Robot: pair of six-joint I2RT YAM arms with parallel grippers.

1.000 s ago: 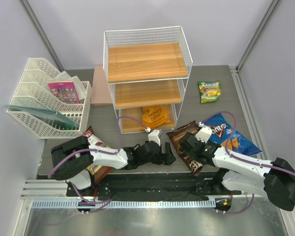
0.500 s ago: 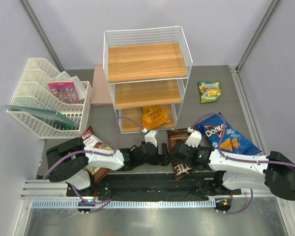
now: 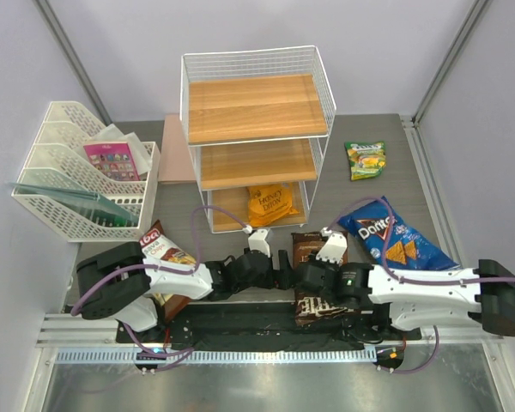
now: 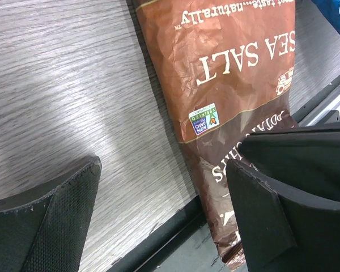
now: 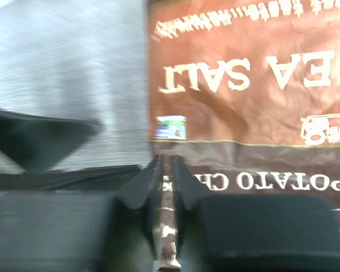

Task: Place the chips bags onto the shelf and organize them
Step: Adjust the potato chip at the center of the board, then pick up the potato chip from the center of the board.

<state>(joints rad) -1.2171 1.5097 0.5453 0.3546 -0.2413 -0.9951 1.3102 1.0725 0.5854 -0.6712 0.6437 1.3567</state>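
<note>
The dark brown Sea Salt chips bag (image 3: pixel 312 249) lies near the table's front edge, its lower end hanging over the black rail. My right gripper (image 3: pixel 309 278) (image 5: pixel 165 165) is shut on the bag's left edge. My left gripper (image 3: pixel 283 269) (image 4: pixel 164 198) stands open just left of the Sea Salt bag (image 4: pixel 232 85), its right finger over the bag's side. On the shelf's (image 3: pixel 257 107) bottom board lies the orange Honey Dijon bag (image 3: pixel 271 204). The blue Doritos bag (image 3: pixel 395 240) lies to the right, and the green-yellow bag (image 3: pixel 366 160) far right. A brown-white bag (image 3: pixel 161 251) lies partly under my left arm.
A white mesh file tray (image 3: pixel 73 184) with a pink card packet (image 3: pixel 112 160) stands at the left. A flat brown board (image 3: pixel 176 159) lies behind the shelf's left side. The black rail (image 3: pixel 240 324) runs along the near table edge.
My right gripper has slid left and shut on the Sea Salt bag's edge. The bag has swung round and moved left toward the near edge. My left gripper stayed open and drew back slightly.
</note>
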